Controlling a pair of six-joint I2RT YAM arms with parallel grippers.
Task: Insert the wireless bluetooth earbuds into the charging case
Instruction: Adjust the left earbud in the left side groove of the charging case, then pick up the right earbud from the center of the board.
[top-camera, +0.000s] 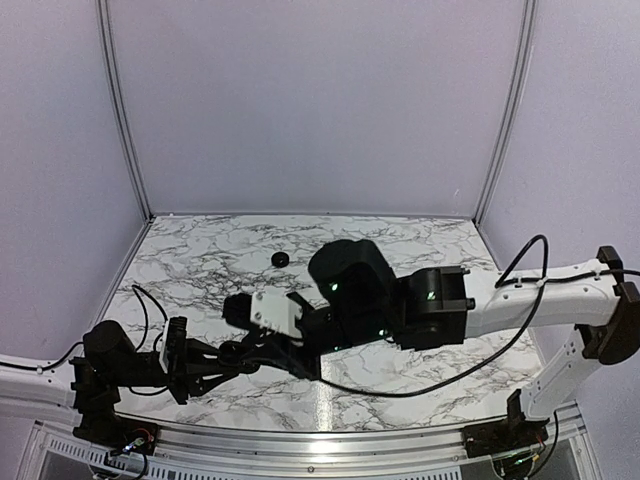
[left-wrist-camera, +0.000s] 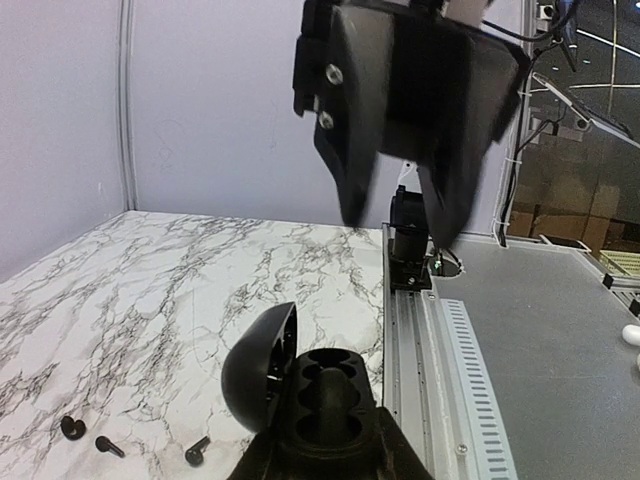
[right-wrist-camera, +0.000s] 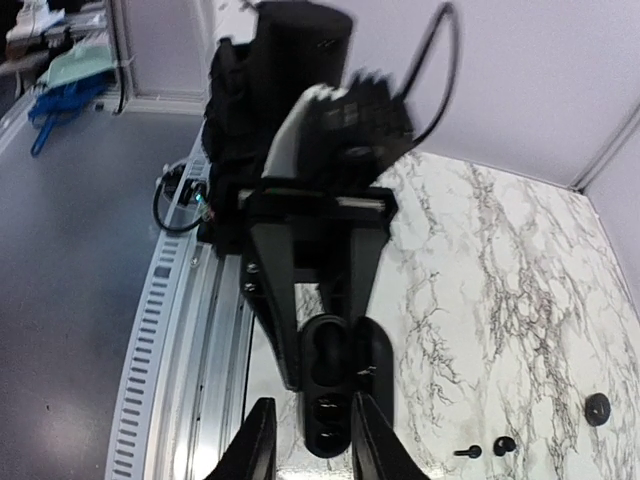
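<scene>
The black charging case (left-wrist-camera: 325, 405) stands open, its domed lid (left-wrist-camera: 258, 368) swung out to the left. My left gripper (left-wrist-camera: 330, 445) is shut on the case body from both sides. In the right wrist view the case (right-wrist-camera: 335, 400) lies below and between the two black fingers (right-wrist-camera: 255, 445) of my right gripper (right-wrist-camera: 310, 445), which is open and holds nothing. From the left wrist view the right gripper (left-wrist-camera: 398, 225) hangs just above the case. Three tiny black earbuds (left-wrist-camera: 108, 446) lie on the marble to the left. Whether a bud sits in the case I cannot tell.
A black round disc (top-camera: 281, 260) lies on the marble table (top-camera: 200, 260) toward the back, also seen as the disc (right-wrist-camera: 597, 408). Two small black pieces (right-wrist-camera: 504, 445) lie near it. The metal rail (left-wrist-camera: 410, 340) runs along the table's near edge. Lilac walls enclose the table.
</scene>
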